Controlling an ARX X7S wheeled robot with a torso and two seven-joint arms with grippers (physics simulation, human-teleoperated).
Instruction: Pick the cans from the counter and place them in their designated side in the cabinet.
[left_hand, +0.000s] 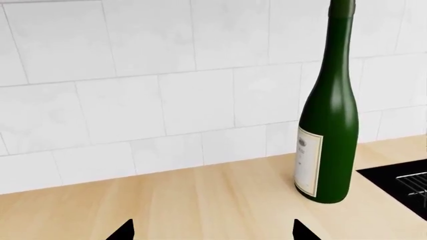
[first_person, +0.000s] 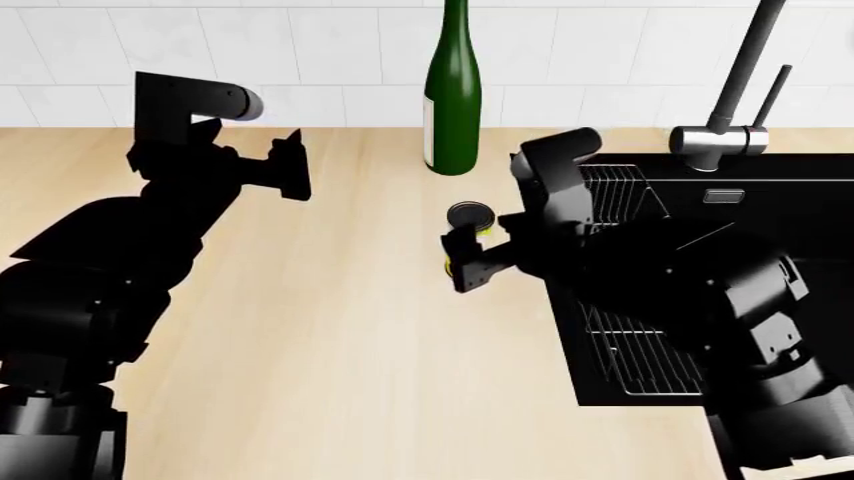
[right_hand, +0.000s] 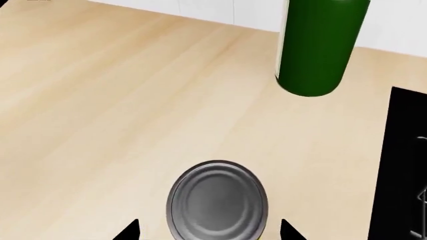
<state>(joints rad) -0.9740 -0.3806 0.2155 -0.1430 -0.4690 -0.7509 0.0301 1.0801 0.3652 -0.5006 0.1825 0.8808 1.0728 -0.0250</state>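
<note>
While our right gripper (first_person: 467, 262) hangs low over the counter (first_person: 320, 340), its two dark fingertips (right_hand: 127, 231) stand wide apart on either side of a can (right_hand: 217, 201), whose round silver lid faces up in the right wrist view; we see no contact between fingers and tin. From the head view, that can (first_person: 470, 216) stands upright on the light wood worktop, just left of the black sink (first_person: 747, 250), with a little yellow label showing at its edge. Beyond it, toward the white tiled wall (left_hand: 133, 75), stands a tall green bottle (first_person: 454, 90), upright and apart from the can. Our left gripper (first_person: 291, 166) is raised on the far left part of the counter, well apart from both can and bottle; in the left wrist view its fingertips (left_hand: 123, 231) sit wide apart with only bare wood between them. A wire rack (first_person: 627, 200) lies in the sink, and a dark faucet (first_person: 734, 95) rises behind it.
</note>
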